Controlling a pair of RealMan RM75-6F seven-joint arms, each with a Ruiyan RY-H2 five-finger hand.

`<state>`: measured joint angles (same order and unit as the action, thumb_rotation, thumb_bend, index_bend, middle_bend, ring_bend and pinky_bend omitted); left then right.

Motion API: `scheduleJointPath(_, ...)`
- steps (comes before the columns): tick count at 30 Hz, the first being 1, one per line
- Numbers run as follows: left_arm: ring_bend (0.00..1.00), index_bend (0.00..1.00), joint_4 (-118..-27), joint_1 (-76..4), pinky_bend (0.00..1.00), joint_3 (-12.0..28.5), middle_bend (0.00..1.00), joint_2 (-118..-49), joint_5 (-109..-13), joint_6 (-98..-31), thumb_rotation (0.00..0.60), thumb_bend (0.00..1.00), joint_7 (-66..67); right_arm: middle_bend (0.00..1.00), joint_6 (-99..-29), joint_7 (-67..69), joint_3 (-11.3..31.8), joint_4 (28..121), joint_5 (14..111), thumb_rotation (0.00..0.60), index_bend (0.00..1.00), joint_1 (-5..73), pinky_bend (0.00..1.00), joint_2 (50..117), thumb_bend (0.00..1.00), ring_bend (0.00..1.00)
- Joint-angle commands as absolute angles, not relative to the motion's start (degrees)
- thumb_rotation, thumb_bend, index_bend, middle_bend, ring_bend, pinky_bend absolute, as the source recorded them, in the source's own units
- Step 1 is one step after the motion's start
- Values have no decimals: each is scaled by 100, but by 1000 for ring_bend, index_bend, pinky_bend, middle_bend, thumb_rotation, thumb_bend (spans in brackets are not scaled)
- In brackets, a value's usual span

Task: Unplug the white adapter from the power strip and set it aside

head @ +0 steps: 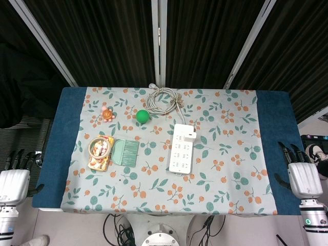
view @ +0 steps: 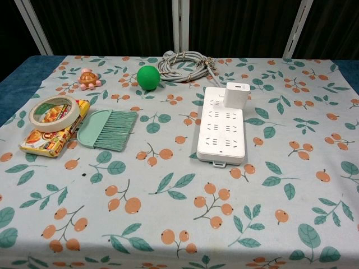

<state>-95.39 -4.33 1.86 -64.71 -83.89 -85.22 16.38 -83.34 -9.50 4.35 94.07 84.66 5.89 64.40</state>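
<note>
A white power strip (head: 181, 149) (view: 222, 124) lies lengthwise at the middle of the floral tablecloth. A white adapter (head: 189, 136) (view: 235, 93) stands plugged into its far right corner. Its grey cable (head: 164, 99) (view: 185, 64) is coiled behind it. My left hand (head: 14, 179) hangs off the table's left edge, fingers apart, holding nothing. My right hand (head: 302, 177) hangs at the table's right edge, fingers apart and empty. Both hands are far from the strip. The chest view shows neither hand.
A green ball (head: 142, 116) (view: 148, 77) sits left of the cable. A small orange toy (head: 106, 114) (view: 87, 79) is further left. A green brush (head: 125, 152) (view: 107, 129), a tape roll (head: 99, 147) (view: 53, 112) and a snack packet (head: 99, 161) (view: 45, 139) lie at the left.
</note>
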Motion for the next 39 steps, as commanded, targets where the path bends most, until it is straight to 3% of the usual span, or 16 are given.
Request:
scheduleJointPath(1,24,161,-9490,-435,15,195,144,-6513,-8373,-8527,600,34,1617,203,-8319,-954,439,9411,8457,600,56,599,212,6445,125,85)
scheduleJointPath(14,24,161,-9385,-426,19,192,144,-6651,-8479,-8617,600,33,1561,207,-7843,-754,500,9457,8458,600,56,934,210,6479,126,85)
scheduleJointPath(23,24,161,-9402,-440,20,163,144,-6730,-8606,-8647,600,33,1544,205,-6149,-30,938,9026,7871,600,56,2065,200,6855,128,87)
scheduleJointPath(27,24,161,-9420,-522,35,167,144,-6784,-8671,-8557,600,33,1553,205,-5221,555,1115,8697,7670,600,56,2697,200,7176,210,87)
scheduleJointPath(39,24,161,-9507,-872,42,212,144,-6956,-8843,-8187,600,34,1557,205,-3902,1449,1324,7436,7489,600,56,3905,199,8270,242,87)
